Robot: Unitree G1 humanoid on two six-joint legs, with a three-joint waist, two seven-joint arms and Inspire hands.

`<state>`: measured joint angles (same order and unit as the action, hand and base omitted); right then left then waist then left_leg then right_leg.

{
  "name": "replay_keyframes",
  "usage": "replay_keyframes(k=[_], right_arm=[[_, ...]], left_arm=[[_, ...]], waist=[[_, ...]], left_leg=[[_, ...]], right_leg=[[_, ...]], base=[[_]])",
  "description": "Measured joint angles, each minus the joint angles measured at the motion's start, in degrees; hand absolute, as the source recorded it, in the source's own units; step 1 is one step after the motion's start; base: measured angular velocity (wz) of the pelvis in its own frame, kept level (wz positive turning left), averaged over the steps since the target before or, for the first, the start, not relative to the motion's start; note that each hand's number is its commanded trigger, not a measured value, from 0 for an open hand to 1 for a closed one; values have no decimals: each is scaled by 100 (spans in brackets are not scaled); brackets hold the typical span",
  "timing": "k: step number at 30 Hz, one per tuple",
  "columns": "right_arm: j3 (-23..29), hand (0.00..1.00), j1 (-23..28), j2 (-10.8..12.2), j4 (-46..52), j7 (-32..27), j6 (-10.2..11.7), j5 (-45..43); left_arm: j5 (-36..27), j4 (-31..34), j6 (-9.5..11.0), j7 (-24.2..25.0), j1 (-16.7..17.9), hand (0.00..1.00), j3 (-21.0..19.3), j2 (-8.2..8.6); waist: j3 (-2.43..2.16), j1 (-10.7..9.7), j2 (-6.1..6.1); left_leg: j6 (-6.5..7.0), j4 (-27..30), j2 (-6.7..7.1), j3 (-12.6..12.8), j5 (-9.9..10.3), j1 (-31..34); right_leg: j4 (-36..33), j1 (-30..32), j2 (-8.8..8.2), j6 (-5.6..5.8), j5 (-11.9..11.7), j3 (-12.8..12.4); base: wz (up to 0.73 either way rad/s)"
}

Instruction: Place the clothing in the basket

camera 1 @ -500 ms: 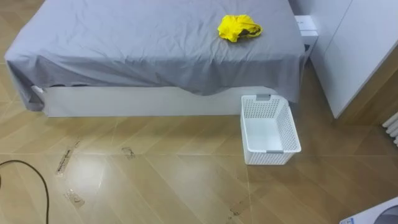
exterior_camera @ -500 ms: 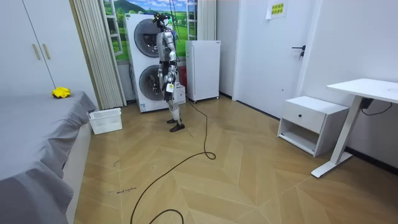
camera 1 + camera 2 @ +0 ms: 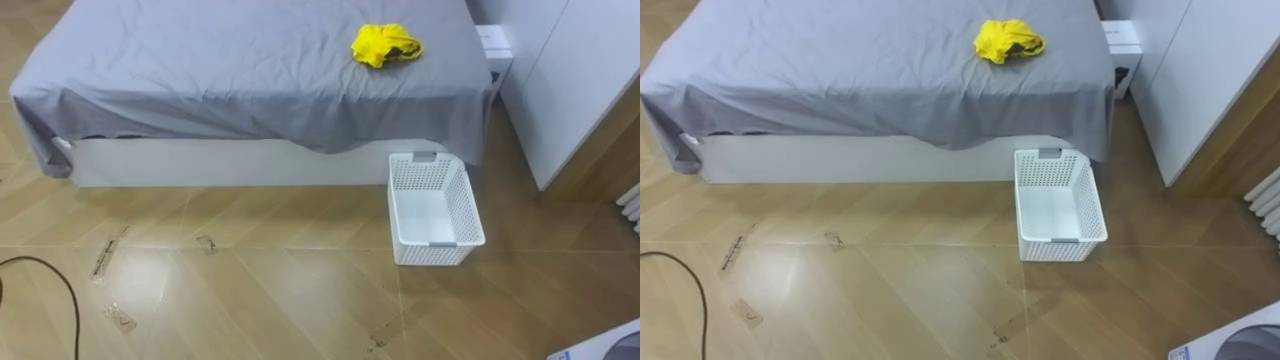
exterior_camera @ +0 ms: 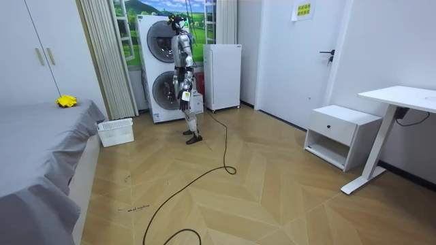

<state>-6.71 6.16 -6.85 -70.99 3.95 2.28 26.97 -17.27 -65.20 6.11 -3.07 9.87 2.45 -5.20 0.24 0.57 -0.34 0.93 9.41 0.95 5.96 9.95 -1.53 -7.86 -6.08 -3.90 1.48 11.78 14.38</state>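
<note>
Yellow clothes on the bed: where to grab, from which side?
Probably the bunched middle of the yellow clothes, from above, reaching over the near edge of the bed by the basket. They lie crumpled in a heap with raised folds.

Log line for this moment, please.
yellow clothes on bed | white basket empty on floor beside bed | robot stands by stacked washing machines
</note>
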Motion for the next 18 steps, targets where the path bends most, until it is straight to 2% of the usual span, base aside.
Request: replay_keyframes(k=[6, 8, 10, 11, 12, 13, 14, 15, 16, 17, 18], right_arm=[[8, 0, 2, -17, -3, 50, 2, 1], [12, 0, -44, -14, -19, 89, 2, -57], [54, 0, -59, 1, -16, 164, -1, -147], [66, 0, -60, 3, -14, 185, -1, -169], [67, 0, -51, 4, -19, 210, 2, -150], [68, 0, -53, 9, -20, 208, 15, -114], [81, 0, -52, -3, -23, 209, 18, -77], [140, 0, -41, -21, -26, 194, 21, 1], [164, 0, -42, -24, -27, 169, 22, 7], [173, 0, -43, -30, -25, 155, 23, 22], [173, 0, -49, -54, -19, 106, 23, 68]], left_arm=[[-22, -36, 2, 31, -1, 0, -3, 6], [-79, -91, 6, 51, -19, 0, -25, 5], [-67, -107, 8, 168, -21, 0, -273, 5], [-67, -104, 8, 188, -26, 0, -363, 2], [-142, -110, 10, 216, -23, 0, -467, -19], [-287, -87, 11, 217, -22, 0, -535, -44], [-350, -63, 14, 218, -17, 0, -589, -44], [-373, 9, 17, 229, 16, 0, -683, -32], [-476, 111, 48, 218, 57, 0, -726, -36], [-514, 115, 75, 214, 78, 0, -732, -40], [-700, 114, 133, 213, 87, 0, -685, -39]], waist=[[8, 1, 41], [24, 1, 68], [18, 45, 113], [17, 79, 123], [41, 122, 90], [29, 144, 80], [34, 160, 74], [32, 252, 90], [50, 302, 71], [36, 303, 67], [37, 303, 70]], left_leg=[[2, 32, -18, 7, 21, -6], [-10, 206, -52, 8, 117, 71], [-63, 755, -228, 3, 386, 299], [-84, 936, -239, 5, 469, 358], [-147, 1353, -337, -4, 602, 529], [-162, 1952, -400, -4, 617, 840], [-162, 2297, -457, -4, 615, 1003], [-157, 2940, -616, 3, 597, 1301], [-123, 3480, -727, -26, 520, 1622], [-129, 3474, -714, -25, 537, 1720], [-121, 3103, -605, -6, 543, 1932]], right_leg=[[-26, -6, 11, -6, -3, -5], [-108, 35, 25, -34, 39, -3], [-296, 105, 111, -89, 169, -19], [-339, 121, 139, -109, 219, -18], [-484, 167, 195, -159, 349, -19], [-624, 217, 204, -203, 450, 2], [-668, 221, 217, -223, 475, 8], [-701, 192, 289, -285, 518, -10], [-703, 87, 353, -370, 568, -40], [-704, 56, 360, -410, 615, -51], [-708, 5, 335, -418, 684, -51]], base=[[0], [0], [-4], [0], [11], [15], [11], [0], [-4], [5], [4]])
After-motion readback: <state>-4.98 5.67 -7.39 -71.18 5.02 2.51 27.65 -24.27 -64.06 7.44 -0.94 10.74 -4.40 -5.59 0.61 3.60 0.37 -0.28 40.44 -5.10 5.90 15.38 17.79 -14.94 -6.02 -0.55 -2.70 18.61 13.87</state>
